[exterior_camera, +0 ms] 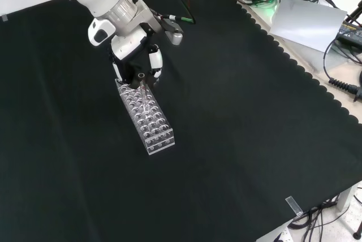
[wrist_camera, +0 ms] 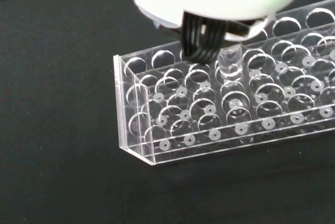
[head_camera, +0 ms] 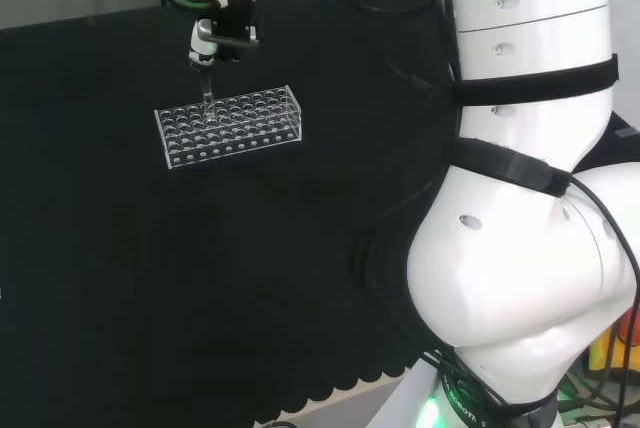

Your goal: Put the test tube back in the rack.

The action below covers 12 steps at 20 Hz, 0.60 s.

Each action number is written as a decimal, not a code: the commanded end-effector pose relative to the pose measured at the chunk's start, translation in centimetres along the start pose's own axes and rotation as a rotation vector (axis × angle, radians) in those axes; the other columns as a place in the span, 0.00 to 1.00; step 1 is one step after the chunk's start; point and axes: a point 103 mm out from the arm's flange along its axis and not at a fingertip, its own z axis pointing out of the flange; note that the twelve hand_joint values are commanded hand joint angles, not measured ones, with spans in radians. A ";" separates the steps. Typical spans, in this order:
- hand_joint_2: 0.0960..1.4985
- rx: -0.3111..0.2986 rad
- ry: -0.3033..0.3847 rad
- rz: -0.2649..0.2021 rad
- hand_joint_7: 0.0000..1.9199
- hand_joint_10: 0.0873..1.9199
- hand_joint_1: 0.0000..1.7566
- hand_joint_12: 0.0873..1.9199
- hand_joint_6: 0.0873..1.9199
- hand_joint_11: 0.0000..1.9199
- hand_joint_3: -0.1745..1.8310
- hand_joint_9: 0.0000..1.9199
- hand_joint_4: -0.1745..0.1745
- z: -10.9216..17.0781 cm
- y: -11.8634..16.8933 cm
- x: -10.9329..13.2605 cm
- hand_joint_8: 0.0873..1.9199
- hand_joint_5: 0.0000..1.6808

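Head view: hand (head_camera: 218,30) sits over the far-left part of the clear rack (head_camera: 230,126) on the black cloth (head_camera: 200,288), with a thin clear test tube (head_camera: 208,91) hanging down from it toward the rack's back row. Front view: same hand (exterior_camera: 136,64) at the upper end of the rack (exterior_camera: 146,119), fingers (exterior_camera: 155,64) curled in around the tube's top; tube (exterior_camera: 144,92) looks slightly tilted along the rack, lower part faint against the holes. Wrist view: rounded tube bottom (wrist_camera: 230,59) is right at the top plate of the rack (wrist_camera: 220,114), over a hole in the second or third row near one end; cannot tell for sure if the tip has entered the hole or is just above it. Fingers are clamped on the tube, not released.

Progress, as judged: carry and rough alignment look done, tube is at the rack. Left: lower it fully through the top plate until it seats on the base, open the fingers, lift the hand away. Rest of the rack's holes look unfilled. Tilt could make the tip catch on a hole rim, so straightening before the push seems wise.
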 end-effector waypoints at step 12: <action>0.32 0.020 -0.001 0.011 0.70 0.30 0.82 0.43 0.31 0.64 0.49 0.69 0.00 0.8 0.3 -0.8 0.33 0.77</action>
